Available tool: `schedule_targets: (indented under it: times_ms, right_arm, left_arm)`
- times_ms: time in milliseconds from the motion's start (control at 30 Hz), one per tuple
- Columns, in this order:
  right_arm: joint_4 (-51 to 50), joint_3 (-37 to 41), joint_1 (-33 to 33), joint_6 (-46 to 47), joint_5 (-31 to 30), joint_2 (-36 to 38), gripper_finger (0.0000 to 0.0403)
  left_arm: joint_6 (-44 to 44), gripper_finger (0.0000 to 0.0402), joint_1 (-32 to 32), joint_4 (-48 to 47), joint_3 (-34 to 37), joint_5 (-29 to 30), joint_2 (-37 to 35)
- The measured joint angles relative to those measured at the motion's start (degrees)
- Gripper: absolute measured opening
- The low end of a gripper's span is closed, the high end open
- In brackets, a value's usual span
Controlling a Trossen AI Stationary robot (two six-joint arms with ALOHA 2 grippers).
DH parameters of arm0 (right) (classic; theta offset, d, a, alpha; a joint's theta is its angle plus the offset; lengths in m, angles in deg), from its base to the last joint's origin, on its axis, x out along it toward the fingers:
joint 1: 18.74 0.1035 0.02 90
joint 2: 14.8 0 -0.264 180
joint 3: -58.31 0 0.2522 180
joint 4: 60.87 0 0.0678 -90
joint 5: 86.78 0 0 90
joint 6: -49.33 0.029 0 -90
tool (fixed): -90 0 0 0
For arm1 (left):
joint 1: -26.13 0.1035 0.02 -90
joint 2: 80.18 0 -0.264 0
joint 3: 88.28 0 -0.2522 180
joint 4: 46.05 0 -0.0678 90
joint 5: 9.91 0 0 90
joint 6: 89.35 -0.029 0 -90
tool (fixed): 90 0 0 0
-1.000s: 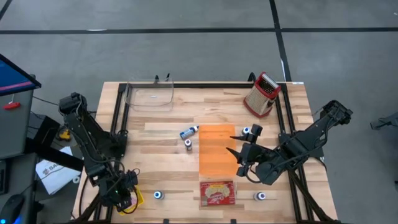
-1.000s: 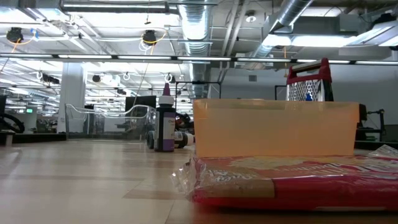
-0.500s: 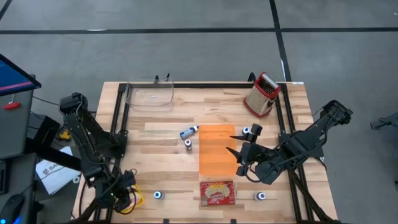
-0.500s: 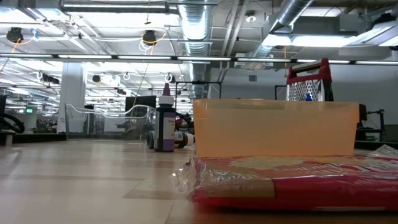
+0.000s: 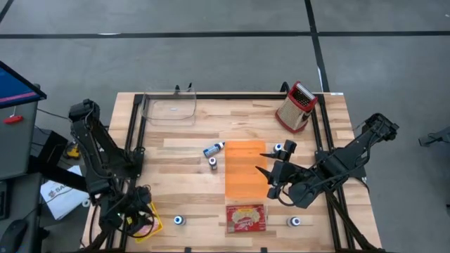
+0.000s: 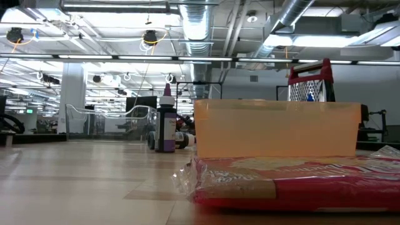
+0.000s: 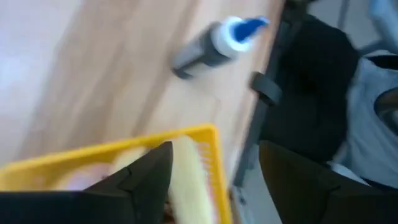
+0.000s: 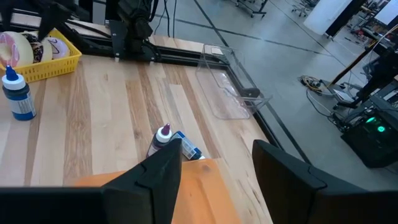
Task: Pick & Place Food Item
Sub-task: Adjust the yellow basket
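Two claws: we see the left gripper (image 5: 140, 219) parted, empty, above the yellow basket (image 7: 112, 163); the right gripper (image 5: 270, 174) parted, empty, over the orange bin (image 5: 245, 169).
Food: the red packet (image 5: 245, 217) lies well below the right gripper, well apart from the left.
Risk: we think the slippery wrap may slide, or a finger may catch the bin.
Count: one packet, one bin, one basket, one grater (image 5: 296, 106), one clear tray (image 5: 169, 109).

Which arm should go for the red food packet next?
Right. The right gripper hangs open over the orange bin, some way from the red food packet; the left gripper sits over the yellow basket.
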Motion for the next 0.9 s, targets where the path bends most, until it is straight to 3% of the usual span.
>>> schedule_targets:
  times_ms: [133,467,900]
  right_arm:
    - [0.0,0.0,0.0,0.0,0.0,0.0,0.0189]
    - [-0.4,0.0,0.0,-0.3,-0.1,0.0,0.0189]
    - [-0.8,0.0,0.0,-0.7,-0.3,0.0,0.0189]
  left_arm:
    - [-0.3,0.0183,4.7,-2.4,0.0,-1.9,1.6]
    - [-3.1,0.0011,14.5,-0.5,0.0,-12.3,8.1]
    - [-3.3,0.0001,15.3,9.3,0.0,-20.9,15.8]
